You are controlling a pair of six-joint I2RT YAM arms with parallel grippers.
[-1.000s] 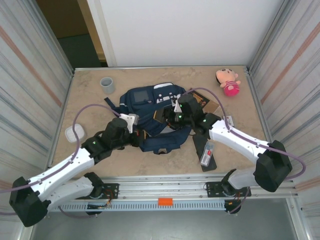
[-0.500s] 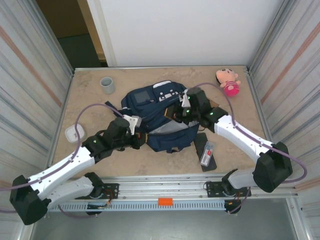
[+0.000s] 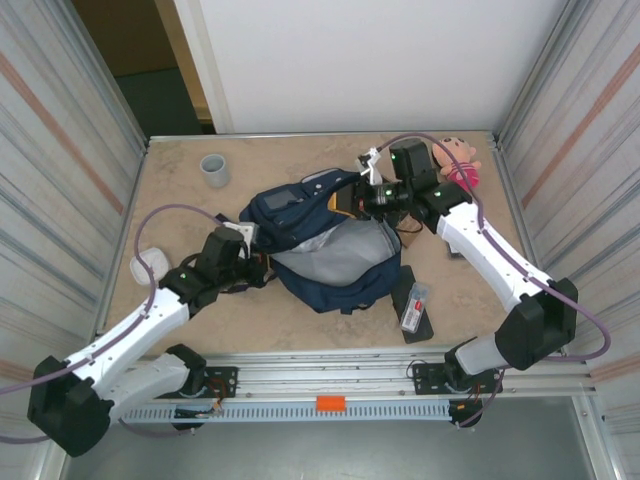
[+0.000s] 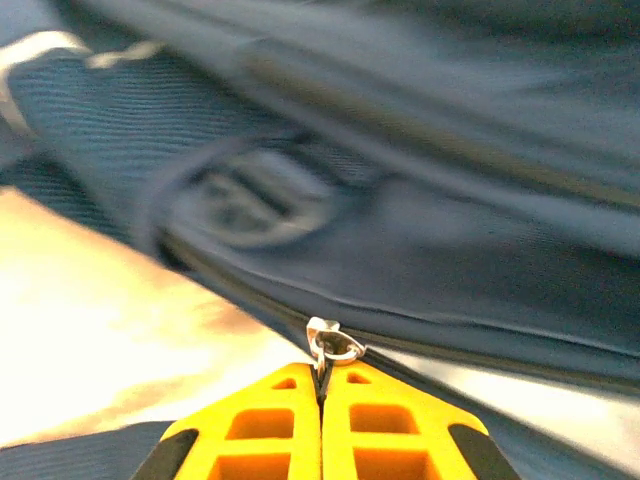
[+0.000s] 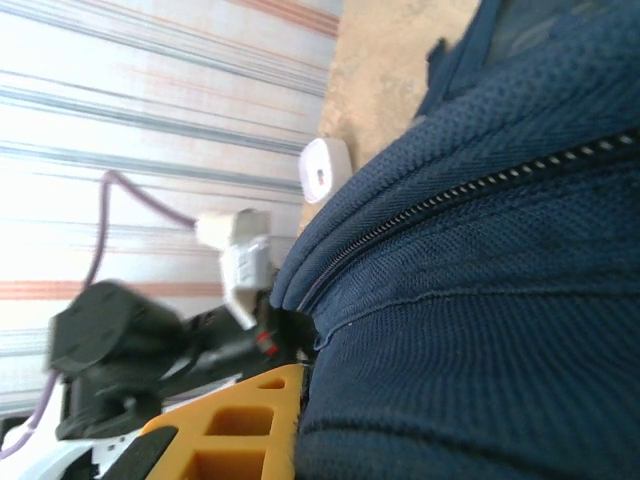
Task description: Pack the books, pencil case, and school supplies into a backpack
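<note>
Backpack [image 3: 330, 275] lies in the middle of the worktop [image 3: 180, 210], navy, with its main mouth pulled wide so the grey lining [image 3: 340, 250] faces up. In that opening I make out lining only; nothing packed can be told from here.

The right tool [image 3: 362, 197] is at the backpack's 1 o'clock edge. It is pressed on the rim fabric and holds that side up; its wrist view has navy weave and a zip line hard against the one yellow finger. The left tool [image 3: 262, 272] is at the 9 o'clock end, fingers pressed together and pinching the zip pull [image 4: 335, 343], whose small metal ring sits right at the tips.

My reading is that the step in hand is opening the bag, and that it is nearly done, with no item yet loaded. The next move likely calls for one tool to keep the mouth propped. The other must let go and reach for an item, then bring it in flat so it clears the zip edge without folding the rim shut.

At the backpack's 4 o'clock lies the black case [image 3: 400, 290], near but apart, with the whitish packet [image 3: 415, 305] resting on top of it. A grey cup [image 3: 214, 170] stands at 10 o'clock, well apart. A pink toy [image 3: 455, 160] sits at 2 o'clock, behind the right arm. A white square thing [image 3: 143, 266] lies at 9 o'clock, near the worktop's edge.
</note>
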